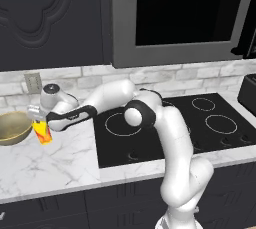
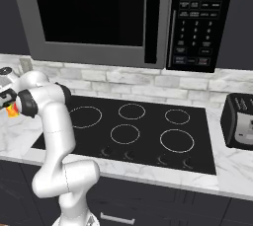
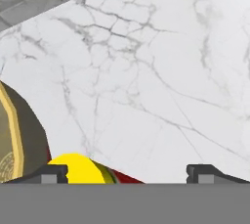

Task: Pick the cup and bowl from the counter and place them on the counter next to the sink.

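Jaws spread wide over the cup, gripping nothing; cup upright on the marble bench, just right of the bowl, left of the black cooktop

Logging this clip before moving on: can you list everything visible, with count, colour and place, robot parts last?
cup: one, yellow with red-orange marks, on the counter right of the bowl
bowl: one, tan-gold, far left of the counter
counter: one, white marble, both sides of the cooktop
cooktop: one, black, set into the counter
microwave: one, grey and black, above the cooktop
toaster: one, black, right end of the counter
wall outlet: one, pale, above the bowl
gripper: one, jaws open just above the cup
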Robot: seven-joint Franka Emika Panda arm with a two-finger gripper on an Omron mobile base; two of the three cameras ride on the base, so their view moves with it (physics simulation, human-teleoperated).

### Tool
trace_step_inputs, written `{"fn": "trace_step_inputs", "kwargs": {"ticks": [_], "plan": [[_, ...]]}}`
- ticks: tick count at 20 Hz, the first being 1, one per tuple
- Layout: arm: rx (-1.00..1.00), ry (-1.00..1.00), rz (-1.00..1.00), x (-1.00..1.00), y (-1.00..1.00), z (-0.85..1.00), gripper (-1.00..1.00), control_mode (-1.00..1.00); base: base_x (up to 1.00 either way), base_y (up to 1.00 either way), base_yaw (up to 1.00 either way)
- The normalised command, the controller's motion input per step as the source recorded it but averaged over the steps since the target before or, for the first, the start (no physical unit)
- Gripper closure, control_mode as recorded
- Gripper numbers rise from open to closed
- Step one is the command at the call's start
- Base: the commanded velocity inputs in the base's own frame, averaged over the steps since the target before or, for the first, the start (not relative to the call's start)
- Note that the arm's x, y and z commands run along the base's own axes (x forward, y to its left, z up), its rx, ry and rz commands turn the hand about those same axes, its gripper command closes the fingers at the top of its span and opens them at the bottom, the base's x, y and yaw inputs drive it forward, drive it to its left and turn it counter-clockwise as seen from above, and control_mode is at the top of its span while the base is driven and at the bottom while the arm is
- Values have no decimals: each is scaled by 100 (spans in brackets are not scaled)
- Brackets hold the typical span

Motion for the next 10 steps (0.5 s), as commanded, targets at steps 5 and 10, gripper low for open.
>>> {"fn": "trace_step_inputs", "kwargs": {"ticks": [5, 10], "plan": [[0, 0, 0, 0, 0, 0, -100, -100, 0, 0, 0], [0, 0, 0, 0, 0, 0, 100, -100, 0, 0, 0]]}}
